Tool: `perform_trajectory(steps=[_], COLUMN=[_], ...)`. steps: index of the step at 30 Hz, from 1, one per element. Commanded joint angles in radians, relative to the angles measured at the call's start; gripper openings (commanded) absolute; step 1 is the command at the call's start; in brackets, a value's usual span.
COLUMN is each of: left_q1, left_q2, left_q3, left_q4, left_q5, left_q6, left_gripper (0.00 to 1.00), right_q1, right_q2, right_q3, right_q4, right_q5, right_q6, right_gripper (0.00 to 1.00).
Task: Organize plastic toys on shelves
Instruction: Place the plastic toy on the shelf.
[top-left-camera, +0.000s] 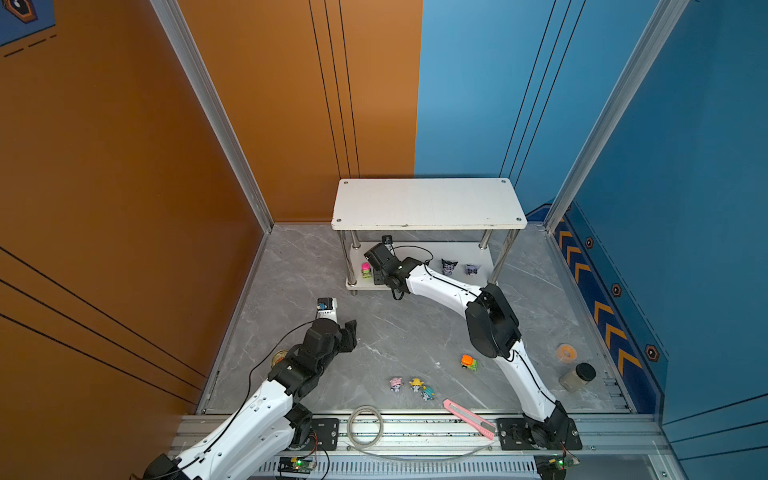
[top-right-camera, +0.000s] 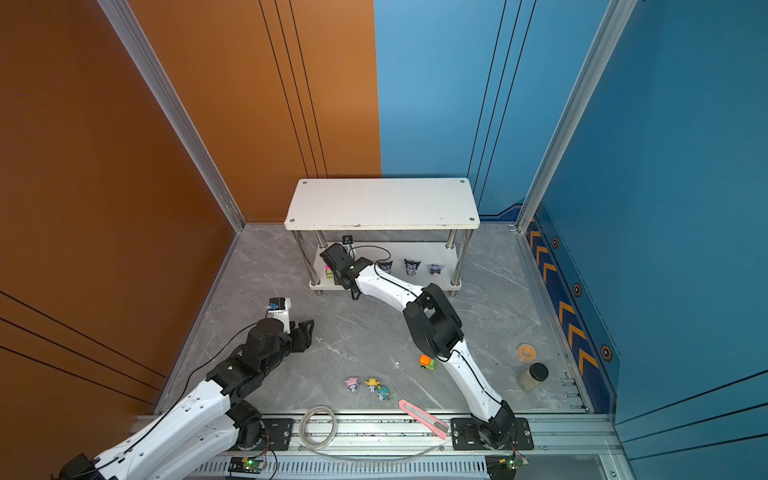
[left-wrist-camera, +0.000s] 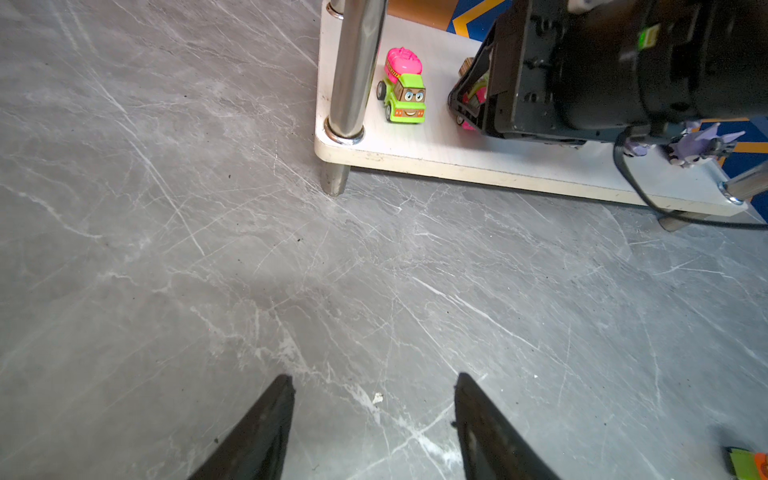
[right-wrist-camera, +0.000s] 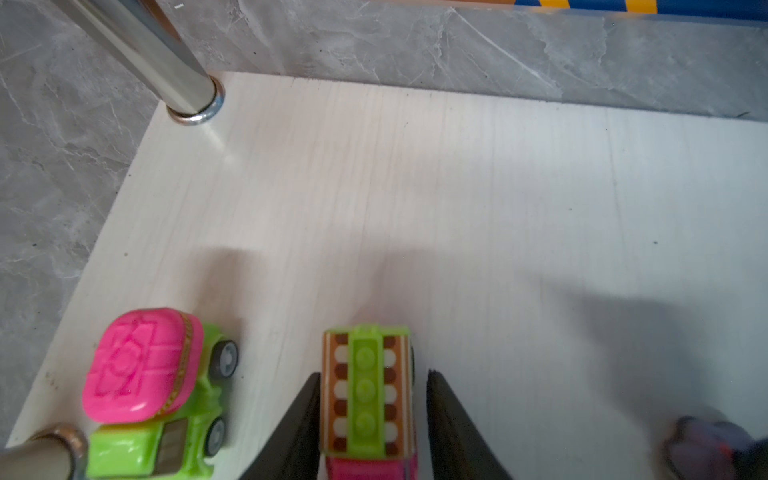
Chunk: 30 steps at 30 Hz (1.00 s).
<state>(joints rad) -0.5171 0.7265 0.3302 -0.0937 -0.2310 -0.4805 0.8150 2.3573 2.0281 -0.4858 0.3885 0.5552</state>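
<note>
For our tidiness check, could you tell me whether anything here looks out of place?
The pink utility knife lies askew across the front edge of the table, one end on the metal rail; it is no toy.

A glossy plastic truck rests on the matt, wood-grained shelves. Chrome legs shine; the tabletop looks smooth marble.

Pink-topped truck: neon green cab. Dotted truck: green strip, brown-white dots, pink end. Shelf board: white.
</note>
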Motion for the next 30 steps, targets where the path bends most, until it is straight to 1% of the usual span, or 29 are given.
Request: perform_trajectory(steps=[1,6,9,11,20,26,30], left_q1=[0.011,0.011,0.011,0.011,0.011,0.011,0.013], left_q2=[0.003,0.003,-0.001,-0.002,-0.004,-0.006,-0.006], left_q3=[-0.010,-0.011,-0.011,-0.014,-0.017,-0.020,-0.020], left_q4=[0.015,0.016,0.015,0.015,0.016,0.017,0.018], left_q5=[0.018,0.019,0.019,0.020,0.021,0.020,0.020], left_q6=[-0.004,-0.003,-0.004,-0.004,-0.005,-0.005,-0.006], left_gripper=[0.63,0.63,0.63,0.63,0.63,0.64,0.64], right_q1=[-0.002,0.003,0.002,0.003,0.010,0.010,0.010], right_q2=[0.011,0.011,0.011,0.009,0.011,0.014,0.013], right_q3=[0.016,0.015,0.017,0.017,0.021,0.027,0.027], right_q4=[-0.002,0.005,0.007,0.007,0.007,-0.007,-0.011], right_q5=[-0.009,-0.013,-0.014,-0.014,-0.016,-0.017,-0.017], right_q6=[0.020,0.025,0.031,0.035,0.046,0.054,0.057], right_gripper=[0.37,0.26,0.22,0.22,0.23,0.33,0.37])
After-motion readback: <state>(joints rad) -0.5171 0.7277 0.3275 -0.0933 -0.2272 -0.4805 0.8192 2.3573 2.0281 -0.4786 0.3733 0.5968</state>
